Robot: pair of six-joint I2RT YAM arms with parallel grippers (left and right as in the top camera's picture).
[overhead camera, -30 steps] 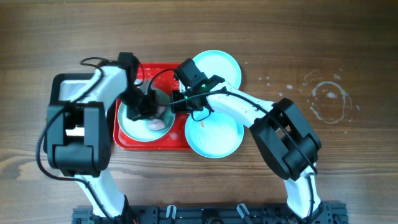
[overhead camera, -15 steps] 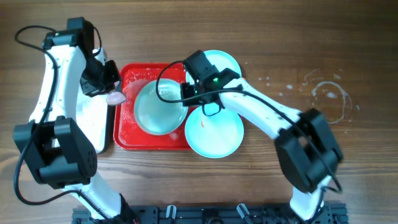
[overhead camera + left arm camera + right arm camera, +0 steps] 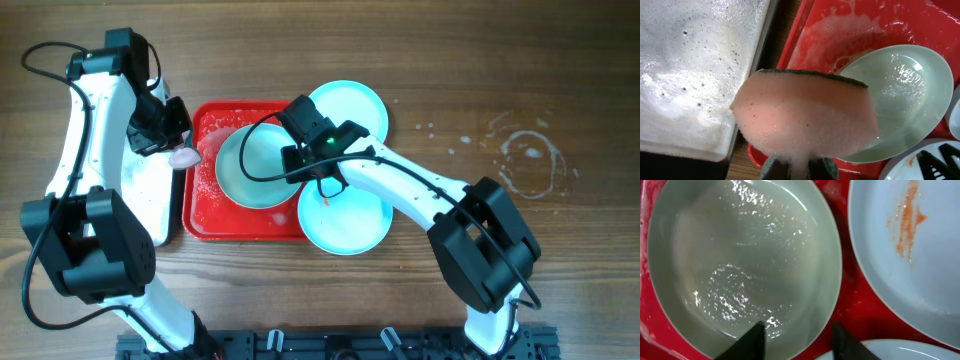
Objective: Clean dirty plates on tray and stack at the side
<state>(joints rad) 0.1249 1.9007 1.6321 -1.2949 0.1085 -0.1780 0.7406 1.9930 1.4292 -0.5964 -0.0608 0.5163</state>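
Since a moment ago, the wet plate (image 3: pixel 255 165) has slid toward the back of the red tray (image 3: pixel 205 215). Washing it looks done. Beside the tray, the left jaws pinch the soapy sponge (image 3: pixel 805 120). Around the plate's rim the right jaws gape wide; next they should squeeze and lift it aside.

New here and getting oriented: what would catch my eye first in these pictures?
The foamy red tray mid-table, with a wet, glistening turquoise plate on it. At its left edge, the left gripper holds a soapy pink sponge; a plate with an orange smear lies at the tray's right edge.
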